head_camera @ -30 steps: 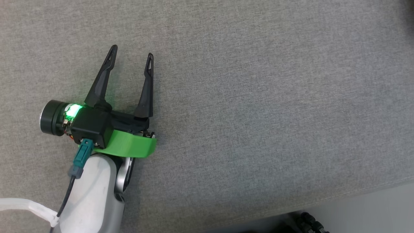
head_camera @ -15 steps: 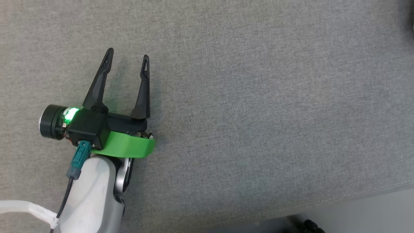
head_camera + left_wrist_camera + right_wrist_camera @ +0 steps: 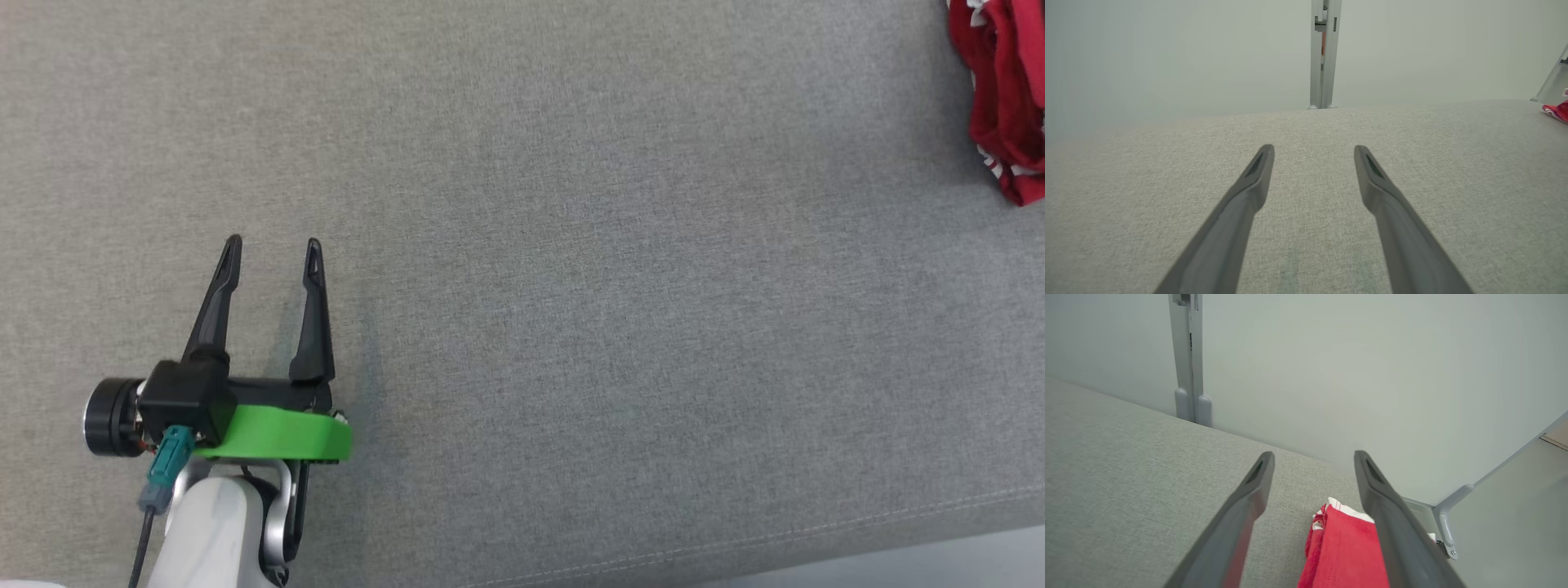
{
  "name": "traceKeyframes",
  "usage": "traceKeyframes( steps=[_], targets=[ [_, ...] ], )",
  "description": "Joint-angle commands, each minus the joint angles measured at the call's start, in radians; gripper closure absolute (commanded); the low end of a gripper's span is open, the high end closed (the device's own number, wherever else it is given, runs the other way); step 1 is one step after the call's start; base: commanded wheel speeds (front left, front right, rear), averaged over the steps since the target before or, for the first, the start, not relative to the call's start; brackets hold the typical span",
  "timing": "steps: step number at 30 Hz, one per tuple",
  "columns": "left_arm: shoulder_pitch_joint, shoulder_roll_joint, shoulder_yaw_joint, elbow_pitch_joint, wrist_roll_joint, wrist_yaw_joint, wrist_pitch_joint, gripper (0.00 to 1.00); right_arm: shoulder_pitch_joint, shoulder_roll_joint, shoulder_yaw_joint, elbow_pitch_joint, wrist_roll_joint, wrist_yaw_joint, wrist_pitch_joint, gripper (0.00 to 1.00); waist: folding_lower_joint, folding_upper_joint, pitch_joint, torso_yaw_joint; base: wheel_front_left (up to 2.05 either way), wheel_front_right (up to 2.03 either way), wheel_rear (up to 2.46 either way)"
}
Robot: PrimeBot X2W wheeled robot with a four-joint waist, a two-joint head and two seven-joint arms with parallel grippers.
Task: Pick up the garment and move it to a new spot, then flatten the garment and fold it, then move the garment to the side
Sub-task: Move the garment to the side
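Observation:
The garment [image 3: 1008, 98] is a folded red cloth with white trim, lying at the far right corner of the grey fabric surface [image 3: 612, 286]. In the right wrist view my right gripper [image 3: 1314, 455] hovers open just above the garment [image 3: 1345, 551], and nothing is pinched between its fingers. My left gripper [image 3: 273, 245] is open and empty over bare fabric at the lower left, far from the cloth. From the left wrist, the left gripper [image 3: 1314, 149] points across the surface, with a sliver of the garment [image 3: 1557, 111] at the right edge.
The surface's front edge, with a stitched seam [image 3: 898, 523], runs along the bottom right. Pale wall panels close off the far side, with a grey upright post [image 3: 1324, 53] behind it. A metal corner bracket [image 3: 1447, 522] stands just beyond the garment.
The head camera has shifted, bringing the red garment into the top right corner. The left gripper now sits lower and further left in the picture, still open.

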Motion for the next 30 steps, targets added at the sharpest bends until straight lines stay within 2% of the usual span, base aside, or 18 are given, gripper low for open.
traceKeyframes(
  steps=[1, 8, 21, 30],
  targets=[
    [0.028, 0.009, 0.011, 0.000, -0.009, 0.005, -0.006, 0.00, 0.031, 0.018, -0.008, -0.015, -0.001, -0.002, -0.010, 0.00, 0.0000, 0.0000, -0.088, 0.041, 0.00, 0.00, 0.00],
    [0.096, 0.014, 0.036, 0.008, -0.034, 0.009, -0.007, 0.00, 0.181, 0.107, -0.106, -0.148, -0.071, -0.002, -0.015, 0.00, 0.0000, 0.0000, -0.174, 0.066, 0.00, 0.00, 0.00],
    [0.162, 0.020, 0.052, 0.030, -0.048, 0.007, -0.007, 0.00, 0.606, 0.264, -0.396, -0.429, -0.220, -0.002, -0.015, 0.00, 0.0000, 0.0000, -0.277, 0.061, 0.00, 0.00, 0.00],
    [0.185, 0.028, 0.064, 0.057, -0.060, 0.000, -0.007, 0.00, 0.845, 0.346, -0.505, -0.547, -0.256, -0.002, -0.015, 0.00, 0.0000, 0.0000, -0.323, 0.049, 0.00, 0.00, 0.00]
  ],
)
